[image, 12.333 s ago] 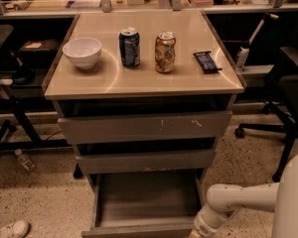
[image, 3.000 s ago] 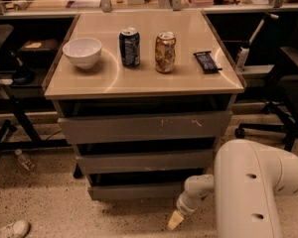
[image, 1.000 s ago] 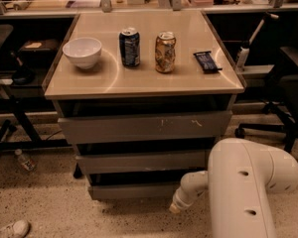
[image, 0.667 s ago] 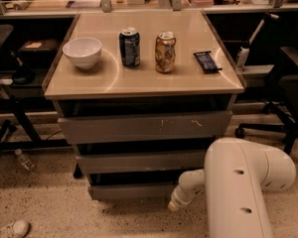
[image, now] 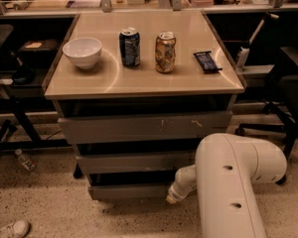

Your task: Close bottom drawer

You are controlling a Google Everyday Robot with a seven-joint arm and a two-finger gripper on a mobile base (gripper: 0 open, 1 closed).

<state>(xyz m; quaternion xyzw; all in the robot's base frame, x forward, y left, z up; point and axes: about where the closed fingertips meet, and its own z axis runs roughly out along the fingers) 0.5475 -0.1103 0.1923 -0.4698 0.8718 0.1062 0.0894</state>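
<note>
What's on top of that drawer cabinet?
A white bowl, blue can, gold can and dark wrapped bar. The claw is low by the bottom drawer, whose contents are hidden.

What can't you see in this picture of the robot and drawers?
Camera view:
- Inside the bottom drawer: hidden behind its front.
- Drawer's right end: covered by the white arm, pincer at its front.
- Label on the dark packet: unreadable.
- Shoe: cut off by the bottom-left edge.

pincer (image: 172, 198) at bottom drawer (image: 129, 191) front, arm (image: 231, 192) cropped below

Lab or workshop, cluttered workbench (image: 54, 3) behind, office chair (image: 294, 83) at right
</note>
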